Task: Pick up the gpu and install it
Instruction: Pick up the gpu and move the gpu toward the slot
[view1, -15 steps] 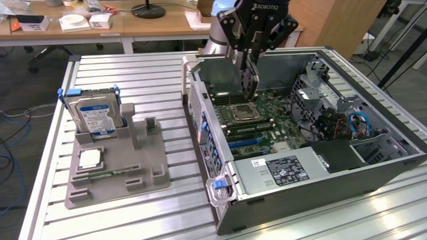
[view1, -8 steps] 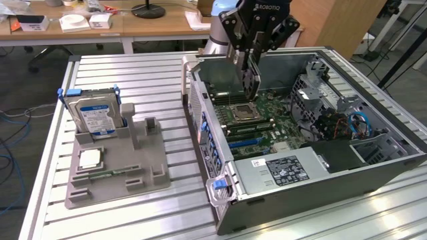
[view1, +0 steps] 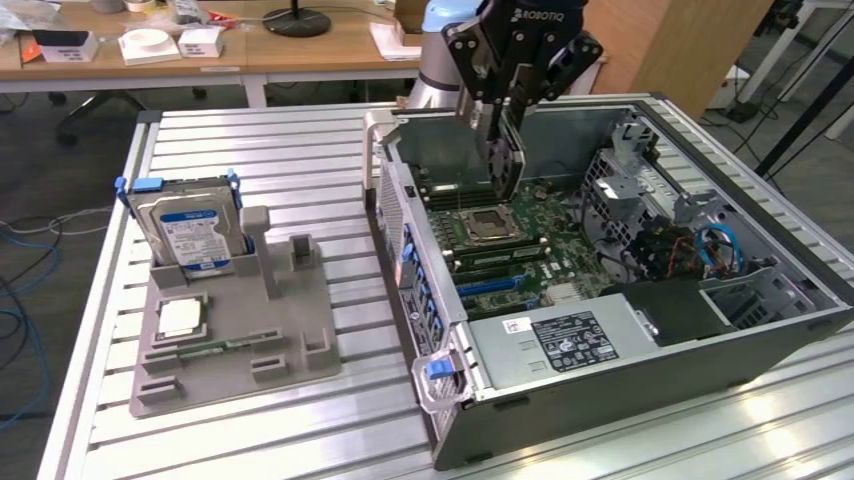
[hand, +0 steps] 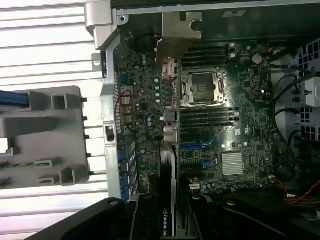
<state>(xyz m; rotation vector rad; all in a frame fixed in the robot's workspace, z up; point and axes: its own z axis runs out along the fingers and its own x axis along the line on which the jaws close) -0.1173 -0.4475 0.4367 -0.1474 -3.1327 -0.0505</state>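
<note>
The gpu (view1: 503, 165) hangs on edge, long side roughly horizontal, over the motherboard (view1: 534, 250) of the open computer case (view1: 641, 360). My gripper (view1: 511, 118) is shut on its upper part, one finger on each face. The card's lower edge hovers well above the board, near the CPU socket (view1: 487, 225). In the wrist view the gpu (hand: 169, 165) appears edge-on, running from my gripper (hand: 170, 222) out to its metal bracket (hand: 177, 32) near the case's rear wall. The bracket sits beside the CPU socket (hand: 202, 87) and memory slots.
On the exterior view's left, a grey fixture (view1: 287, 330) on the slatted metal table holds a hard drive (view1: 194, 230) upright, a CPU chip (view1: 180, 317) and a memory stick (view1: 220, 347). Inside the case are a power supply (view1: 574, 335) and blue cables (view1: 721, 250).
</note>
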